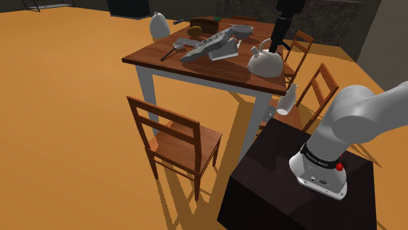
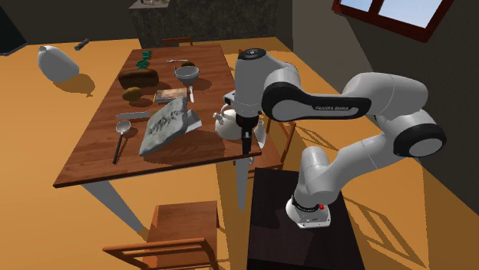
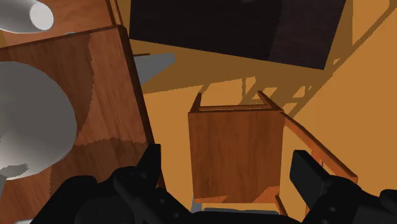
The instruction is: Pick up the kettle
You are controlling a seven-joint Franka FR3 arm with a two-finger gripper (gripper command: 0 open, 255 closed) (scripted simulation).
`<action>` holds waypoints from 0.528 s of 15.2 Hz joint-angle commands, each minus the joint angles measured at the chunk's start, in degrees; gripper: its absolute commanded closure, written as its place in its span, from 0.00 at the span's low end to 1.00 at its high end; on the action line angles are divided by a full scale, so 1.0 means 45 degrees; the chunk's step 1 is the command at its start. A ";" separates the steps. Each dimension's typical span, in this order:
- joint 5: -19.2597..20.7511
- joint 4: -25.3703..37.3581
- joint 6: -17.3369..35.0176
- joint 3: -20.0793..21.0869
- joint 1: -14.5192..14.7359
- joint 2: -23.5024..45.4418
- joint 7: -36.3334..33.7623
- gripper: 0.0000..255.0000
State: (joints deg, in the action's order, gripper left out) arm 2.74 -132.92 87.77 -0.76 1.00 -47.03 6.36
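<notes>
Kettle [image 1: 265,63]: white, upright, on the table [image 1: 196,65] near its corner, right of centre in the shoulder view's upper half. Gripper [image 1: 281,44] hangs just beside it, to its upper right in that frame. In the second exterior view the gripper [image 2: 246,144] is mid-frame at the table's edge, in front of the kettle [image 2: 228,123].

Wrist view: fingers [image 3: 150,167] are spread wide, with nothing between them but a chair seat [image 3: 235,143] below. The kettle's round body [image 3: 32,121] lies outside one finger, untouched. No grasp yet.

Step in hand, my read: line-up for the grasp.
- Shift the hand sideways until the handle arch on top of the kettle sits between the fingers, with the fingers set across the arch, not along it.
- Go for the handle. The round body looks like a poor grip.
- Come down straight, and mind the table edge.
- Close only once the arch is between the fingers.
- Lift vertically so the body doesn't swing into the grey slab [image 1: 209,46] beside it.

Counts:
- 1 kettle
- 1 gripper, 2 fingers
- 1 table
- 3 chairs [image 1: 176,140] in the shoulder view
- 1 bowl [image 1: 242,29]
- 1 ladle [image 1: 178,44]
- 1 big white jug [image 1: 159,26], top middle, beyond the table
- 1 small white cup-like piece [image 1: 286,100] off the table corner; can't tell what it rests on
</notes>
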 commanded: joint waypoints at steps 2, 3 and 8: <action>0.0175 -0.0043 0.0233 -0.0307 -0.0060 0.0084 0.0349 0.00; 0.0343 -0.0069 0.0470 -0.0617 -0.0115 0.0188 0.0694 0.00; 0.1025 0.0063 0.1687 -0.2171 -0.0337 0.0984 0.2412 0.00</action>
State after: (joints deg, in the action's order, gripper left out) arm 6.81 -132.99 94.36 -9.15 -0.36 -43.40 15.58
